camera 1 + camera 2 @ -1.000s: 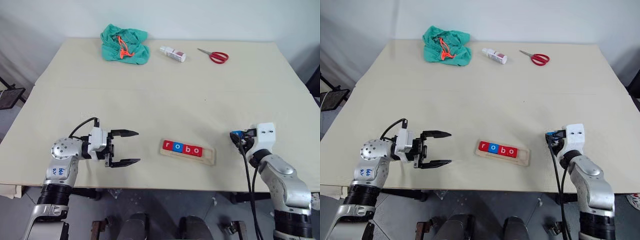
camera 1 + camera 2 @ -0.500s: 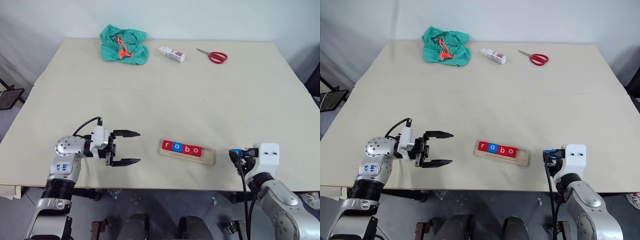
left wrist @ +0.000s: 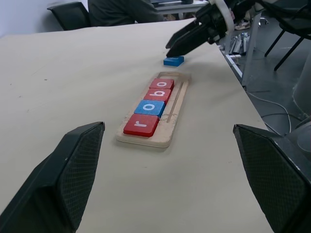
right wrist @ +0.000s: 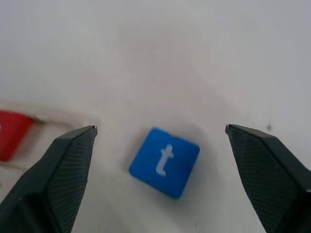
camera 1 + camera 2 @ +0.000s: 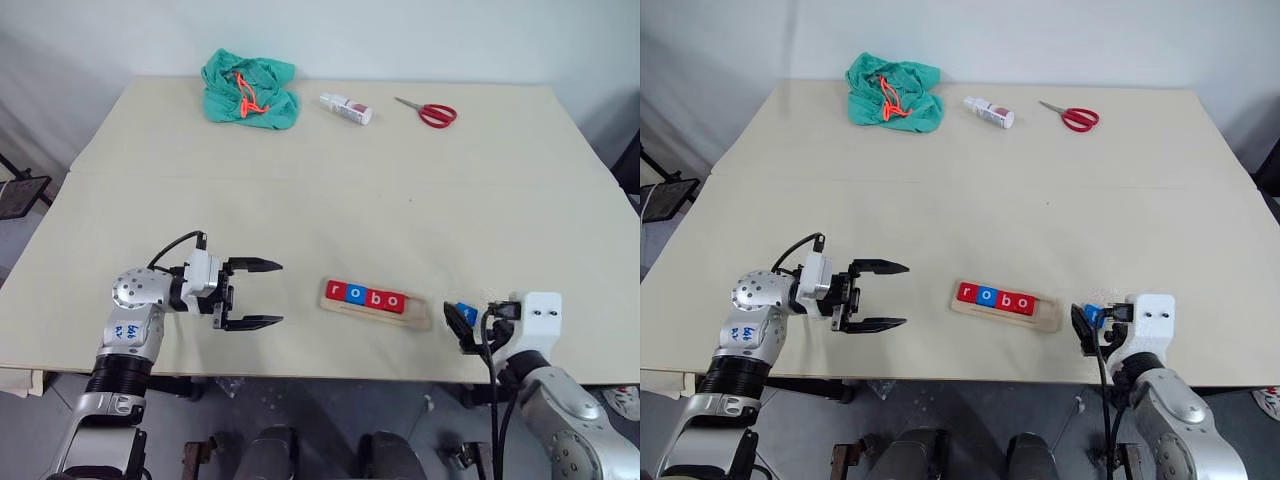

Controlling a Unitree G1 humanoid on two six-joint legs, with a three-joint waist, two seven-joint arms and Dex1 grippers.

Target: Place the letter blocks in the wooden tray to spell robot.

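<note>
The right gripper (image 4: 160,141) is standing wide apart and holding nothing, with the blue block (image 4: 164,161) reading "t" lying flat on the table (image 5: 330,190) between its fingers, touched by neither, just off the right end of the wooden tray (image 5: 377,303). In the tray four blocks (image 5: 367,296) are sitting side by side, reading "r o b o". Left of the tray, the left gripper (image 5: 262,294) is hanging open and empty, pointing toward it.

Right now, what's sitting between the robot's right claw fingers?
The blue t block lies flat on the table between the open right gripper's fingers, untouched, just beyond the wooden tray's empty end. The right wrist view shows it.
</note>
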